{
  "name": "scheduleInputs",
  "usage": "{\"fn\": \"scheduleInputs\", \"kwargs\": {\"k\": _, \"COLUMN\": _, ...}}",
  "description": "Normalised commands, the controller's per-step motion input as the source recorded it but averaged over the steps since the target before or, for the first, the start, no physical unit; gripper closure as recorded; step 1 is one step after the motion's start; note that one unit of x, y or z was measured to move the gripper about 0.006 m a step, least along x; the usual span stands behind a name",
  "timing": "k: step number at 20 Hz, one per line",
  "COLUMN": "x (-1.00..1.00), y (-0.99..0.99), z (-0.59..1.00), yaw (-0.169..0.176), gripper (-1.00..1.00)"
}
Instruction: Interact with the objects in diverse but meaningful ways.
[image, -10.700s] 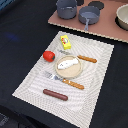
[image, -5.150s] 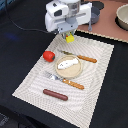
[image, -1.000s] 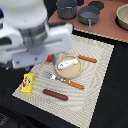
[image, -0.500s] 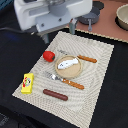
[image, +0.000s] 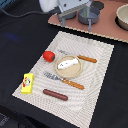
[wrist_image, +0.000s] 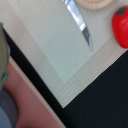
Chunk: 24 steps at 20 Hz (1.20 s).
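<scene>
In the exterior view my gripper (image: 76, 22) hangs open and empty above the far edge of the woven mat (image: 95, 95), its two dark fingers wide apart. The yellow box (image: 27, 83) lies on the mat's edge at the exterior view's left. The red tomato (image: 48, 56) sits beside the tan plate (image: 61, 71), which holds the flat white fish (image: 69, 63). The brown sausage (image: 55, 94) lies near the mat's front. A grey saucepan (image: 94, 14) stands behind my gripper, partly hidden. The wrist view shows the tomato (wrist_image: 120, 27) and the mat (wrist_image: 55, 45), and part of one finger at the left edge.
A wooden-handled knife (image: 86, 59) and fork (image: 65, 81) flank the plate; the knife blade (wrist_image: 80, 20) shows in the wrist view. A pink board (image: 107, 27) at the back carries the pans and a tan bowl (image: 122, 16). Black tabletop (image: 20, 45) surrounds the mat.
The yellow box went from beside the plate's far side to the mat's left edge. Over the last second my gripper moved to the back.
</scene>
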Motion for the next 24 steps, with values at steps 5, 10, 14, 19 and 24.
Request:
{"fn": "scheduleInputs", "kwargs": {"k": 5, "x": 0.0, "y": 0.87, "z": -0.03, "yaw": 0.0, "gripper": -1.0}}
{"fn": "scheduleInputs", "kwargs": {"k": 10, "x": 0.0, "y": 0.91, "z": -0.06, "yaw": 0.0, "gripper": -1.0}}
{"fn": "scheduleInputs", "kwargs": {"k": 14, "x": 0.0, "y": 0.91, "z": -0.08, "yaw": 0.0, "gripper": -1.0}}
{"fn": "scheduleInputs", "kwargs": {"k": 19, "x": 0.0, "y": 0.82, "z": -0.17, "yaw": 0.002, "gripper": -1.0}}
{"fn": "scheduleInputs", "kwargs": {"k": 24, "x": -0.02, "y": 0.44, "z": -0.26, "yaw": 0.011, "gripper": -1.0}}
